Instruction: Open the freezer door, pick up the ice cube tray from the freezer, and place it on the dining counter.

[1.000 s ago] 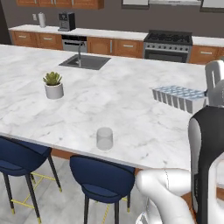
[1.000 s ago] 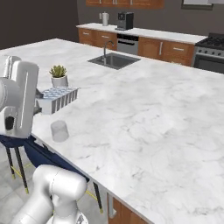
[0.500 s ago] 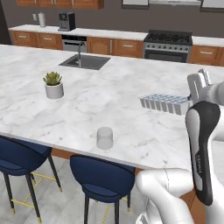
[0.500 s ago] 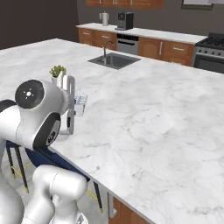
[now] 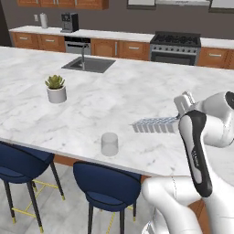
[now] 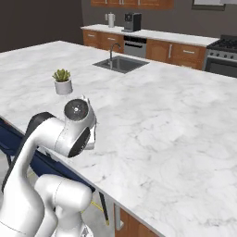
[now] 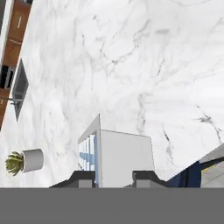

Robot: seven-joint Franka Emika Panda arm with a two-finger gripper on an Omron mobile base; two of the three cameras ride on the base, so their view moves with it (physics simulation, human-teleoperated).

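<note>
Claw [image 7: 113, 175] clamped on ice cube tray [image 7: 118, 157]; tray's near end hidden behind arm; worktop [image 7: 131, 65] below claw.

I looked for writing and found none I could read: no label, brand, number or sign stood on the ice cube tray [image 5: 155, 125], the plant pot [image 5: 56, 94], the coffee machine [image 5: 69, 22] or the worktop [image 5: 119, 91].
</note>
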